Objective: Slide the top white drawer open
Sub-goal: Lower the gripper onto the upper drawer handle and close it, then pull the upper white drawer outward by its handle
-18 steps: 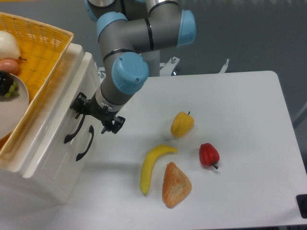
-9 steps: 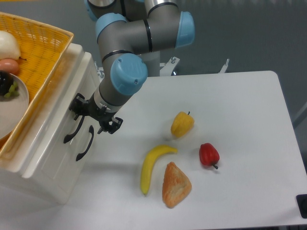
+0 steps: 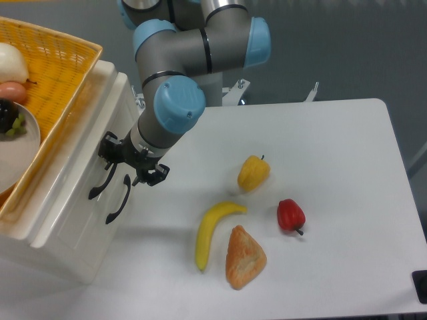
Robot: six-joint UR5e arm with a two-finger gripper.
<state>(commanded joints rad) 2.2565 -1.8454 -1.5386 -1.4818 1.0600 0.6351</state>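
The white cabinet at the left has two drawers on its slanted front. The top white drawer (image 3: 92, 148) sits flush, and its black curved handle (image 3: 100, 185) lies left of the lower drawer's matching handle (image 3: 119, 200). My gripper (image 3: 129, 163) hangs right in front of the drawer face at the upper end of the top handle. Its black fingers (image 3: 109, 148) are spread, so it is open. I cannot tell whether a finger touches the handle.
An orange basket (image 3: 63, 80) with food and a plate rests on the cabinet top. A banana (image 3: 212, 230), a bread piece (image 3: 244, 257), a yellow pepper (image 3: 253, 172) and a red pepper (image 3: 291, 215) lie on the white table (image 3: 333, 153).
The gripper has crept a little left and down, closer to the drawer front and the top handle. The drawer has not moved.
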